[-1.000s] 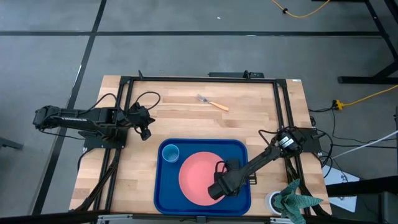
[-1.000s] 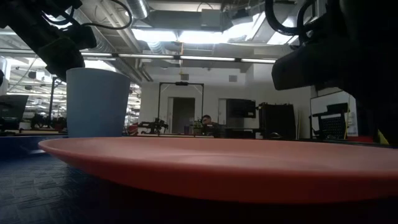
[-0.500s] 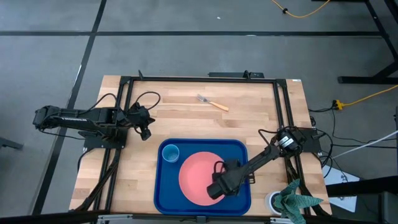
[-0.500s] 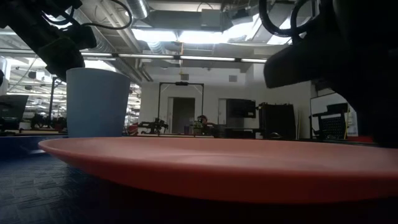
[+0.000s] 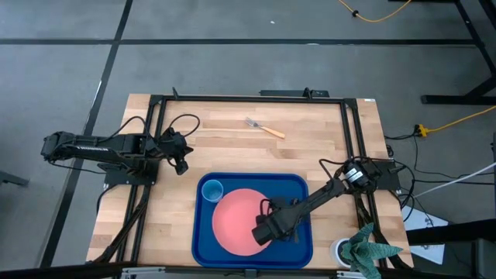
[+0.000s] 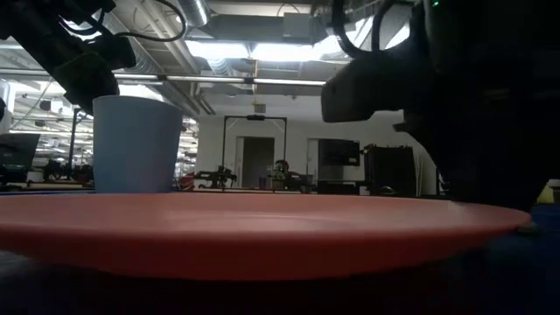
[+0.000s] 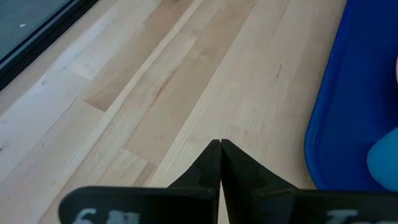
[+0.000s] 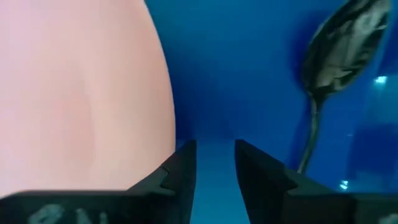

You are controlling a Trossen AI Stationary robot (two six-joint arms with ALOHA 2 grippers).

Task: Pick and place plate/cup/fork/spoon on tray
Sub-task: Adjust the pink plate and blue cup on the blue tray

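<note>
The salmon-pink plate (image 5: 235, 218) lies flat in the dark-blue tray (image 5: 302, 184), toward its left half. The light-blue cup (image 5: 212, 190) stands in the tray's far left corner. The dark spoon (image 8: 342, 50) lies on the tray floor to the right of the plate; in the high view my right arm hides it. My right gripper (image 5: 260, 232) is low over the tray at the plate's right rim, its fingers a narrow gap apart and holding nothing. The fork (image 5: 265, 128) lies on the table at the far side. My left gripper (image 5: 181, 164) is shut and empty, left of the tray. My right gripper touches the plate's right rim (image 8: 166, 127) with the outer side of one finger (image 8: 177, 169). Nothing is between the fingers. The fingers slant down from the table's right. The plate lies flat on the tray floor.
A white round container with green cloth (image 5: 358, 249) stands at the table's near right corner. A black frame (image 5: 248, 98) runs around the work area. Bare wood (image 7: 155, 93) lies between my left gripper and the tray.
My right gripper has moved toward the table's left edge, low over the tray. The plate has slid left across the tray floor ahead of it, staying flat, and now lies nearer the cup.
</note>
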